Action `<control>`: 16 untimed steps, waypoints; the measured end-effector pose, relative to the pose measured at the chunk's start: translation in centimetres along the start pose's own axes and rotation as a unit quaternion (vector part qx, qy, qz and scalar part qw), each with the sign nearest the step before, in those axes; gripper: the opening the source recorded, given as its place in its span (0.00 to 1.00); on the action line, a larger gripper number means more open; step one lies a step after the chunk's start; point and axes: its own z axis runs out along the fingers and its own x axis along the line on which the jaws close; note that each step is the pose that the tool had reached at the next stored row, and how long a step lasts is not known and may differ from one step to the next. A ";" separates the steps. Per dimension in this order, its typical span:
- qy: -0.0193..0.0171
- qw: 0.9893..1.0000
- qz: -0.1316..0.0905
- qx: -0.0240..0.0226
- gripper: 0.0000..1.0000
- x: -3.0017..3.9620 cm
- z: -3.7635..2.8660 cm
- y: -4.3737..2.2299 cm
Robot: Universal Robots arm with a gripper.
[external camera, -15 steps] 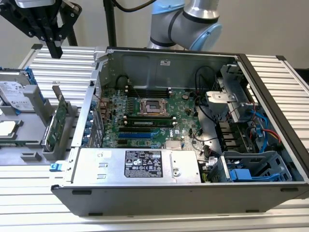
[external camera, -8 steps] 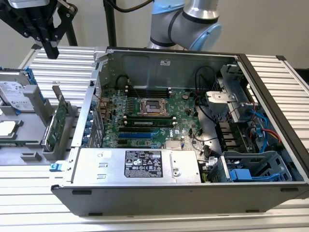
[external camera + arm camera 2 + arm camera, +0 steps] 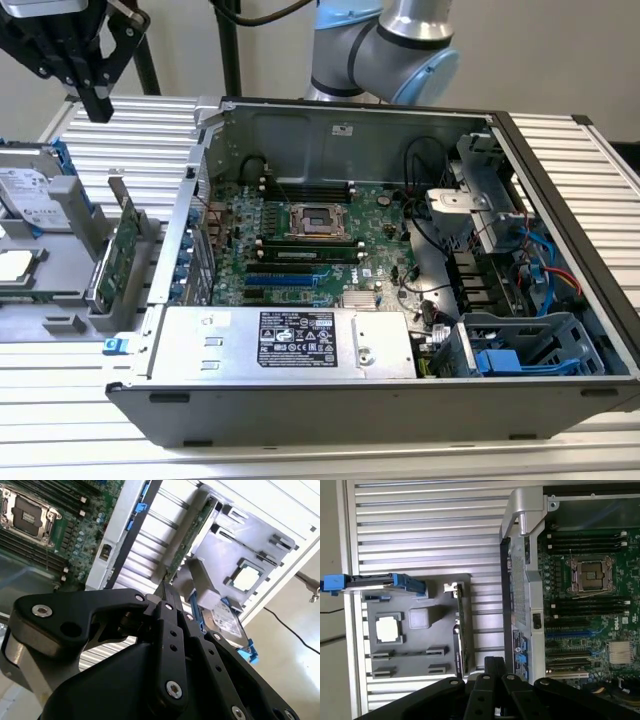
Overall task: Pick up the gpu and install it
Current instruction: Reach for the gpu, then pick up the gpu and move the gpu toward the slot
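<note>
Ribbed metal table [image 3: 60,400], slim green gpu [image 3: 122,255]

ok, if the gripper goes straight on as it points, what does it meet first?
Likely the gpu, standing on edge in the grey holder. In the first wrist view the gripper aims just beside it, so possibly the slatted table instead; depth unclear.

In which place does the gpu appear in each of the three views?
Exterior view: gpu on edge in the grey tray, at the exterior view's left of the case.
First wrist view: gpu in that tray, beside the case.
Second wrist view: gpu likewise.
Shared landmark: the CPU socket.
</note>
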 end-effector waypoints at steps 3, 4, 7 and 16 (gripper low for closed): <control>0.000 1.000 0.000 0.000 0.00 0.28 -0.01 -0.08; 0.000 1.000 0.000 0.000 0.00 0.38 -0.01 -0.11; 0.000 1.000 0.000 0.000 0.00 0.65 -0.02 -0.19; 0.000 1.000 0.000 0.000 0.00 1.47 -0.05 -0.48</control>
